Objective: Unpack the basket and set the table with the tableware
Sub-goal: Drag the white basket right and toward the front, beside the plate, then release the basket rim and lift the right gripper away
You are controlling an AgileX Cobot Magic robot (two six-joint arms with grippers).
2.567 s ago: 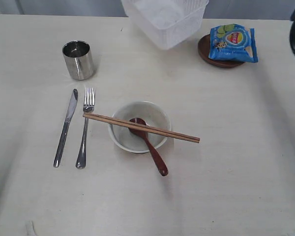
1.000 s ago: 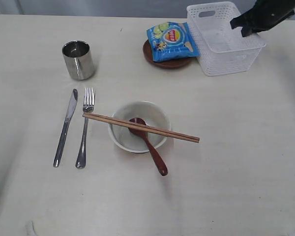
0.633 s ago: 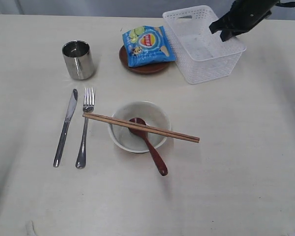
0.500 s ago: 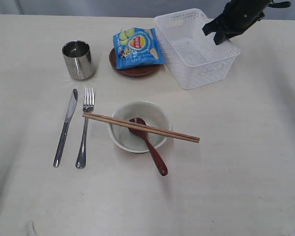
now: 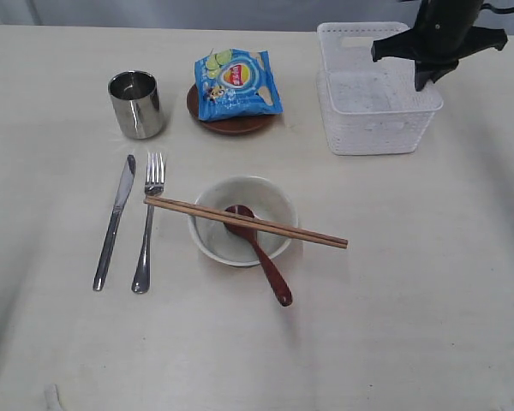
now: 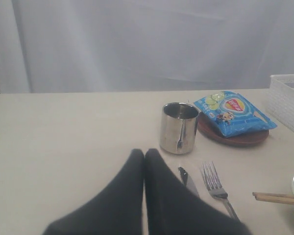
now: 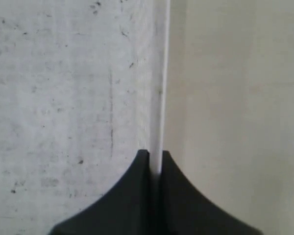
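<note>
The white basket (image 5: 373, 111) stands on the table (image 5: 411, 300) at the back right, and nothing shows inside it. My right gripper (image 5: 424, 81) is shut on its right rim (image 7: 162, 73), seen close in the right wrist view (image 7: 155, 154). My left gripper (image 6: 144, 152) is shut on nothing, well above the table near the steel cup (image 6: 179, 127). Cup (image 5: 137, 104), knife (image 5: 113, 223) and fork (image 5: 147, 223) lie at the left. Chopsticks (image 5: 246, 222) rest across the off-white bowl (image 5: 242, 221), with the wooden spoon (image 5: 261, 253) leaning in it.
A blue chip bag (image 5: 236, 81) lies on the round brown plate (image 5: 233, 122), between the cup and the basket. A pale curtain (image 6: 147, 44) hangs behind the table's far edge.
The basket, held by my right gripper, has swung square to the table and shifted right. The plate with the chip bag slid left earlier and now stands apart from the basket.
</note>
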